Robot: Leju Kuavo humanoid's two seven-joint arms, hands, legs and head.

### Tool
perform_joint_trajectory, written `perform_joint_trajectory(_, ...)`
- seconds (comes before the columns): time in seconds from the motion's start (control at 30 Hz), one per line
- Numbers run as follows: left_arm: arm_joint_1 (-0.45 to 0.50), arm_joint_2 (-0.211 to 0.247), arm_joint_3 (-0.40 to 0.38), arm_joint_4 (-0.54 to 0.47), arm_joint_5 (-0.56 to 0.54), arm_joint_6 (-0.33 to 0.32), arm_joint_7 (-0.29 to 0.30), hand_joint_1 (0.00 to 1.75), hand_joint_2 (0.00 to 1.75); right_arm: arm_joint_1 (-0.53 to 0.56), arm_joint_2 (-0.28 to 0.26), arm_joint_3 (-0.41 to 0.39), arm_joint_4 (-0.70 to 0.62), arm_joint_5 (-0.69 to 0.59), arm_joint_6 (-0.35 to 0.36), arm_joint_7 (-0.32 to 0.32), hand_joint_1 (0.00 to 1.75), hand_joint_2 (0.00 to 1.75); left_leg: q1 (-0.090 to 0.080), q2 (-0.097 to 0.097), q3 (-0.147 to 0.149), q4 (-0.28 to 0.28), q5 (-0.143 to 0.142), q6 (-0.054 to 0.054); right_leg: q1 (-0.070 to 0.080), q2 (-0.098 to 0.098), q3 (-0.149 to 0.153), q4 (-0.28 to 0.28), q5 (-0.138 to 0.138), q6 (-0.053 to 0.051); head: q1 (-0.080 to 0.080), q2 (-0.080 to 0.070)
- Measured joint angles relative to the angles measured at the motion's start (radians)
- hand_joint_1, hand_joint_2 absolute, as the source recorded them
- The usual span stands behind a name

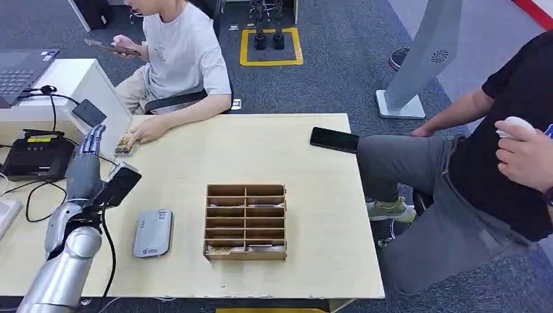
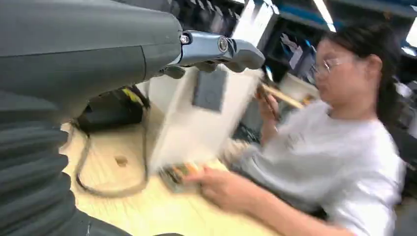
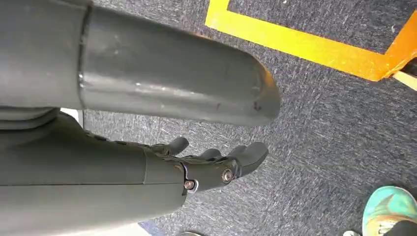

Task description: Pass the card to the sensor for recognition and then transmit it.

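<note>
Head view: the wooden tray (image 1: pixel 246 222), divided into small compartments, sits near the middle of the pale table (image 1: pixel 306 195) and serves as the reference for everything else. To the left of the tray lies a flat grey card reader (image 1: pixel 153 233), the sensor, flat on the tabletop. Farther left of the tray, beyond the reader, the left hand (image 1: pixel 91 147) is raised above the table's left edge with its fingers stretched out and apart, gripping nothing. Just past those fingers, on the far left side from the tray, a small stack of cards (image 1: pixel 125 145) rests on the table under the hand of a seated person in a light shirt (image 1: pixel 182 52), who holds a phone in the other hand. The left hand is near the cards but does not touch them. A black phone (image 1: pixel 334 139) lies beyond the tray to its right, by the table's right edge, next to a second seated person in a black shirt (image 1: pixel 508 130). Some tray compartments nearest the robot hold cards or slips; the details are too small to read.

Right wrist view: the right hand (image 3: pixel 216 162) hangs over grey carpet with a yellow floor line (image 3: pixel 305 46), fingers loosely curved and apart, holding nothing.
</note>
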Motion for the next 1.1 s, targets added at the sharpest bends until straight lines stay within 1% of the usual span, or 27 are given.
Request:
perform_joint_trajectory(0.03, 0.005, 0.004, -0.006, -0.014, 0.035, -0.034, -0.025, 0.00, 1.75, 0.001, 0.000, 0.000, 0.000, -0.001, 0.000, -0.002, 0.00, 0.00, 0.000, 0.000, 0.000, 0.000, 0.000, 0.000, 0.000, 0.000, 0.000, 0.000, 0.000, 0.000, 0.000, 0.000)
perform_joint_trajectory(0.13, 0.012, 0.012, -0.020, -0.045, 0.068, -0.075, -0.046, 0.00, 1.75, 0.003, 0.000, 0.000, 0.002, -0.001, 0.000, -0.004, 0.00, 0.00, 0.000, 0.000, 0.000, 0.000, 0.000, 0.000, 0.000, 0.000, 0.000, 0.000, 0.000, 0.000, 0.000, 0.000)
perform_joint_trajectory(0.23, 0.029, 0.041, -0.045, -0.102, 0.137, -0.187, -0.106, 0.00, 1.75, 0.006, 0.000, 0.001, 0.007, -0.015, 0.005, -0.007, 0.00, 0.00, 0.000, 0.000, 0.000, 0.000, 0.000, 0.000, 0.000, 0.000, 0.000, 0.000, 0.000, 0.000, 0.000, 0.000)
perform_joint_trajectory(0.27, 0.038, 0.057, -0.061, -0.138, 0.162, -0.232, -0.129, 0.00, 1.75, 0.009, 0.000, 0.001, 0.010, -0.022, 0.007, -0.012, 0.00, 0.00, 0.000, 0.000, 0.000, 0.000, 0.000, 0.000, 0.000, 0.000, 0.000, 0.000, 0.000, 0.000, 0.000, 0.000)
perform_joint_trajectory(0.3, 0.046, 0.069, -0.077, -0.171, 0.181, -0.261, -0.145, 0.00, 1.75, 0.012, 0.000, 0.001, 0.013, -0.029, 0.008, -0.018, 0.00, 0.00, 0.000, 0.000, 0.000, 0.000, 0.000, 0.000, 0.000, 0.000, 0.000, 0.000, 0.000, 0.000, 0.000, 0.000)
perform_joint_trajectory(0.37, 0.061, 0.082, -0.104, -0.235, 0.194, -0.288, -0.155, 0.00, 1.75, 0.017, 0.000, 0.001, 0.020, -0.040, 0.010, -0.029, 0.00, 0.00, 0.000, 0.000, 0.000, 0.000, 0.000, 0.000, 0.000, 0.000, 0.000, 0.000, 0.000, 0.000, 0.000, 0.000)
perform_joint_trajectory(0.4, 0.069, 0.084, -0.117, -0.263, 0.186, -0.289, -0.158, 0.00, 1.75, 0.020, 0.000, 0.001, 0.022, -0.047, 0.012, -0.034, 0.00, 0.00, 0.000, 0.000, 0.000, 0.000, 0.000, 0.000, 0.000, 0.000, 0.000, 0.000, 0.000, 0.000, 0.000, 0.000)
perform_joint_trajectory(0.5, 0.089, 0.083, -0.181, -0.340, 0.119, -0.260, -0.159, 0.00, 1.75, 0.027, 0.000, 0.001, 0.032, -0.062, 0.020, -0.046, 0.00, 0.00, 0.000, -0.001, -0.001, 0.000, 0.000, 0.000, 0.000, -0.001, 0.000, 0.000, 0.000, 0.000, 0.000, 0.000)
perform_joint_trajectory(0.57, 0.092, 0.084, -0.237, -0.374, 0.035, -0.216, -0.138, 0.00, 1.75, 0.029, 0.002, 0.001, 0.042, -0.070, 0.027, -0.047, 0.00, 0.00, -0.001, -0.001, -0.001, 0.000, 0.000, 0.000, 0.000, -0.001, 0.000, 0.000, 0.000, 0.000, 0.000, 0.000)
perform_joint_trajectory(0.63, 0.092, 0.087, -0.287, -0.392, -0.053, -0.164, -0.113, 0.00, 1.75, 0.030, 0.002, 0.000, 0.047, -0.071, 0.031, -0.047, 0.00, 0.00, -0.001, 0.000, 0.000, 0.000, 0.000, 0.000, -0.001, 0.000, 0.000, 0.000, 0.000, 0.000, 0.000, 0.000)
perform_joint_trajectory(0.77, 0.091, 0.095, -0.358, -0.411, -0.136, -0.085, -0.071, 0.00, 1.75, 0.034, 0.005, 0.000, 0.055, -0.074, 0.031, -0.047, 0.00, 0.00, -0.001, 0.000, 0.000, 0.000, 0.000, 0.000, -0.001, -0.001, 0.000, 0.000, 0.000, 0.000, 0.000, 0.000)
perform_joint_trajectory(0.93, 0.091, 0.100, -0.398, -0.420, -0.158, -0.068, -0.060, 0.00, 1.75, 0.035, 0.006, -0.001, 0.060, -0.074, 0.031, -0.047, 0.00, 0.00, 0.000, 0.000, 0.000, 0.000, 0.000, 0.000, 0.000, 0.000, 0.000, 0.000, 0.000, 0.000, 0.000, 0.000)
perform_joint_trajectory(1.1, 0.091, 0.099, -0.430, -0.423, -0.224, -0.033, -0.036, 0.00, 1.75, 0.035, 0.013, -0.001, 0.063, -0.087, 0.031, -0.047, 0.00, 0.00, 0.000, 0.000, 0.000, 0.000, 0.000, 0.000, 0.000, 0.000, 0.000, 0.000, 0.000, 0.000, 0.000, 0.000)
